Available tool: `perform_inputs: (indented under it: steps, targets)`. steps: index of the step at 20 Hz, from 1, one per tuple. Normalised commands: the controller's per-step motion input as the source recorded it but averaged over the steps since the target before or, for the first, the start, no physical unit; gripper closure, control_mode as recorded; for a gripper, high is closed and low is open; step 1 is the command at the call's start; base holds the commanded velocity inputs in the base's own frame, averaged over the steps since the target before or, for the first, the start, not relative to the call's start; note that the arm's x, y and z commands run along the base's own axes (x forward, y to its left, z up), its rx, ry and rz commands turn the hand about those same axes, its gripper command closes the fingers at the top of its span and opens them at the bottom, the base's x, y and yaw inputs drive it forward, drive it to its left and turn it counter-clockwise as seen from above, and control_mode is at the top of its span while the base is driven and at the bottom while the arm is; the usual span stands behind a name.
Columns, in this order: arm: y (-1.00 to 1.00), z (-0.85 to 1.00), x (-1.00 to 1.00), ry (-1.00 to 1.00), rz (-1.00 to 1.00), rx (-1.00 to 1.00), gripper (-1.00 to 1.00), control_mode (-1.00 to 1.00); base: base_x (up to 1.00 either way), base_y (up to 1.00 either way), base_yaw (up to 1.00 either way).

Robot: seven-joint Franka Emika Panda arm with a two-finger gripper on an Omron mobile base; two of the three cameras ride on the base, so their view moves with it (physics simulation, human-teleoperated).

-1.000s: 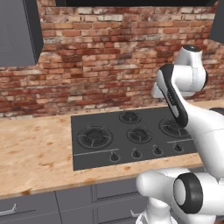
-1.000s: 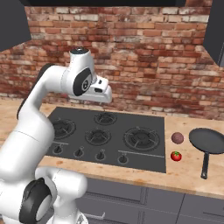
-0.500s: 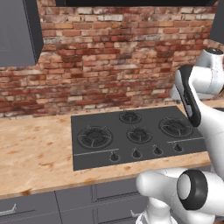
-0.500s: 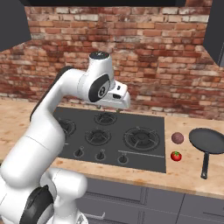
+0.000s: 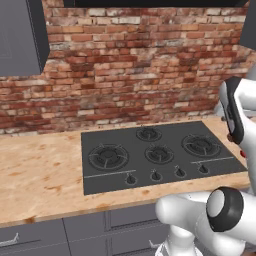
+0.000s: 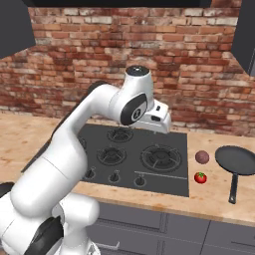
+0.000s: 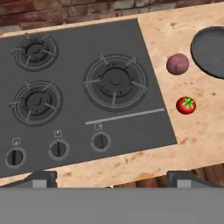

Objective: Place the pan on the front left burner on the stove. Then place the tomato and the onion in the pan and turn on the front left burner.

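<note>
Hand view, contents listed: black stove (image 7: 78,127) set into a pale wooden counter (image 7: 197,140), brick wall along the top edge; three burners showing, one wide ringed burner (image 7: 114,82) nearest the stove's right edge, two smaller ones to its left; three small dark knobs (image 7: 100,141) in a row along the near edge; my finger tips (image 7: 183,178) at the bottom, spread wide apart, nothing between them, hanging above the counter's front edge.

Item, onion (image 7: 177,64): dull reddish-purple ball, on the counter just off the stove's right edge.

Item, tomato (image 7: 186,105): glossy red, green stem top, on the counter near the onion, apart from it.

Item, pan (image 7: 210,51): dark grey, on the counter just beside the onion, cut by the picture's right edge; empty in the part I see.

Right base view: my gripper (image 6: 158,119) held high over the stove's back right part; pan handle (image 6: 233,187) pointing toward the counter's front edge; onion and tomato between stove and pan.
</note>
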Motion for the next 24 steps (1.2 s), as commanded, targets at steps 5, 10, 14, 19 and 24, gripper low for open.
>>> perform_inputs:
  steps: [5,10,14,19,24]
  targets:
    - [-0.69,-0.07,0.0,0.0,-0.07,0.0,-1.0,-1.0,0.0,0.0,0.0]
    - [-0.62,-0.12,0.0,0.02,-0.06,0.0,-1.0,-1.0,0.0,0.0,0.0]
    - [-0.59,-0.12,0.0,0.03,-0.04,0.0,-1.0,-1.0,0.0,0.0,0.0]
    - [-0.57,-0.12,0.0,0.04,-0.02,0.0,-1.0,-1.0,0.0,0.0,0.0]
    - [-0.59,-0.11,0.0,0.04,0.0,0.0,-1.0,-1.0,0.0,0.0,0.0]
